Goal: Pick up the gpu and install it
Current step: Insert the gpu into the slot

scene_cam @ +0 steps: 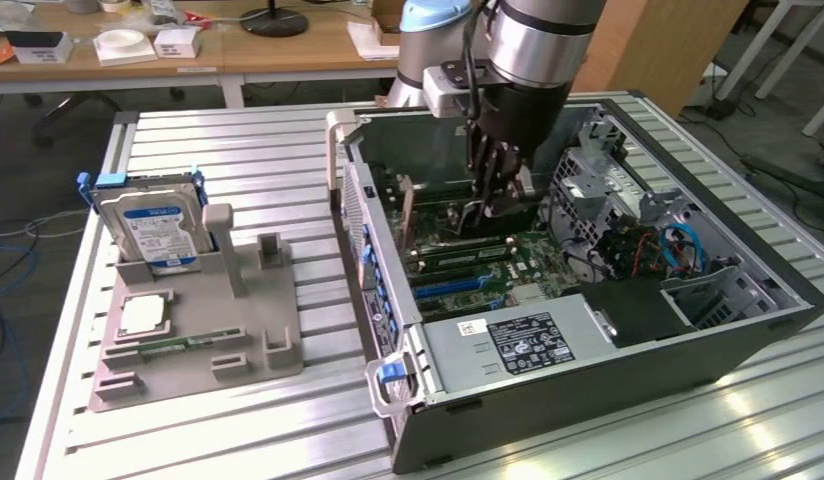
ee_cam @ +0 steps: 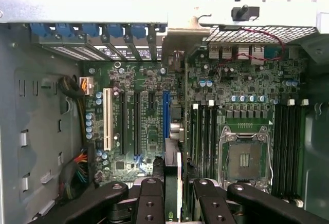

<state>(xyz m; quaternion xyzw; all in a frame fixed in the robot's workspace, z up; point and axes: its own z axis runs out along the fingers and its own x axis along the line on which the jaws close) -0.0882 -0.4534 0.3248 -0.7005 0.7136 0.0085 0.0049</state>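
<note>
The black, multi-link fingers (ee_cam: 149, 198) of the gripper (ee_cam: 172, 203) lie closest to the lens in the wrist view. They stand partly closed on the gpu (ee_cam: 175, 131), a thin dark circuit card with a silvery metal bracket, seen edge-on. The card stands upright over the green motherboard (ee_cam: 149, 116), just beside the long blue expansion slot (ee_cam: 165, 118); whether it is fully seated in a slot cannot be told. Its bracket end reaches the rear wall of the open grey computer case (scene_cam: 732, 330).

In the exterior view, the gripper (scene_cam: 499, 205) reaches down into the case from the silver-and-black robot arm (scene_cam: 539, 50). The silver-grey power supply with its white label (scene_cam: 519, 345) sits in the case at the end nearest the camera. Well apart from the case, at the exterior view's left, a grey moulded holder (scene_cam: 199, 350) stands on the ribbed aluminium table (scene_cam: 252, 150). It carries an upright silver hard drive with a blue-white label (scene_cam: 152, 235).
</note>
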